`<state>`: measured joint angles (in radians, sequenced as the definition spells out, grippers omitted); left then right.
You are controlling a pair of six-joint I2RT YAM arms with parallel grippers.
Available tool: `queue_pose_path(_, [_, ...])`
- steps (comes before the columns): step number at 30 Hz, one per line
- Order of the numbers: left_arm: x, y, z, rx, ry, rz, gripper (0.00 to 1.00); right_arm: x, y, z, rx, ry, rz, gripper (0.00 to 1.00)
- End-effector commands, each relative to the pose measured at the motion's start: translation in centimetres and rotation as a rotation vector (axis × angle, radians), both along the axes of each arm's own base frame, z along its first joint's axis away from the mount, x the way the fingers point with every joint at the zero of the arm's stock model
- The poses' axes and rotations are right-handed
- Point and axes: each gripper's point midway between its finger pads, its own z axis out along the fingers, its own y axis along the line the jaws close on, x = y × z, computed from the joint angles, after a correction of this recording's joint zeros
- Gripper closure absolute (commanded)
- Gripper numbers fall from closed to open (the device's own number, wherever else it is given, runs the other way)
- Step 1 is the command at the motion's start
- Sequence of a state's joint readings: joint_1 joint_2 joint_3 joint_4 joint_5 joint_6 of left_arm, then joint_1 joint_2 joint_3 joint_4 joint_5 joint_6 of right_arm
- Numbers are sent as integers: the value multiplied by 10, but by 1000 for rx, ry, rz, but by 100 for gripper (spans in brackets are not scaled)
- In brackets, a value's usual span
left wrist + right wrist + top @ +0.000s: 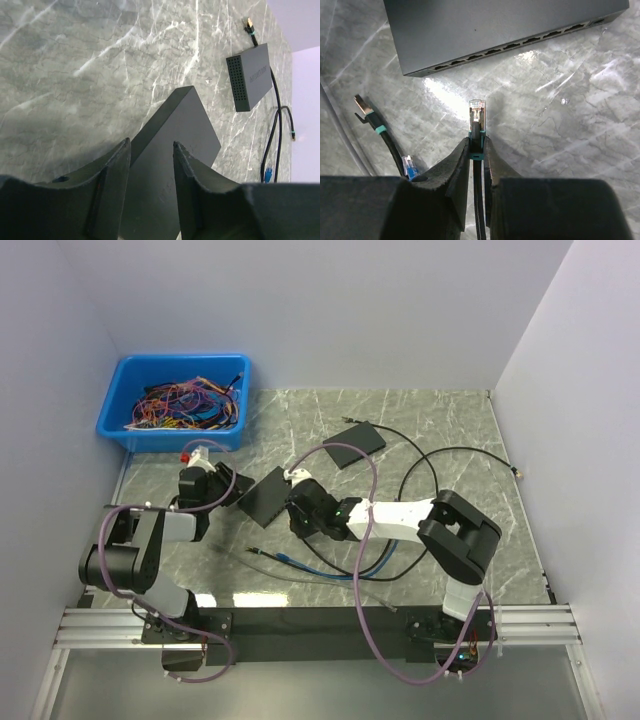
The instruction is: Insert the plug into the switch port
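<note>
The switch (263, 495) is a flat dark grey box left of the table's centre. The right wrist view shows its row of ports (520, 44) along the edge facing me. My left gripper (232, 490) is part open over the switch's near end (175, 145), not yet closed on it. My right gripper (478, 145) is shut on a black cable just behind its teal-collared plug (477, 112). The plug points at the port row and stands a short way in front of it, apart from it. In the top view the right gripper (298, 502) is beside the switch's right edge.
A second dark box (353, 443) lies farther back, with a perforated side (240, 82). A blue bin (178, 400) of wires stands back left. Loose black and blue cables (330, 570) lie near the front; a spare teal-banded plug (370, 117) and a blue plug (409, 165) lie left of my right fingers.
</note>
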<state>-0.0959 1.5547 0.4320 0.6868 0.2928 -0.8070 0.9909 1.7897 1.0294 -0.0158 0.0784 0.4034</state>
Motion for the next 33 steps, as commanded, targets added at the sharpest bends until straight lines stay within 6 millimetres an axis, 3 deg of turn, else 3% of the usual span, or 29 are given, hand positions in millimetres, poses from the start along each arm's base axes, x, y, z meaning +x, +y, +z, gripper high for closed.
queue_pose_path(1, [1,4,14,23,-69,22,55,6,19,26,75,-49,5,100])
queue_pose_path(11, [-4,-8,14,46,-78,-17,55,3,32,11,42,-10,49,100])
queue_pose_path(21, [1,-19,-5,32,-28,-46,57,10,41,5,8,-15,49,100])
queue_pose_path(33, [-1,-22,-8,42,-21,-53,57,15,34,-2,-36,-28,9,100])
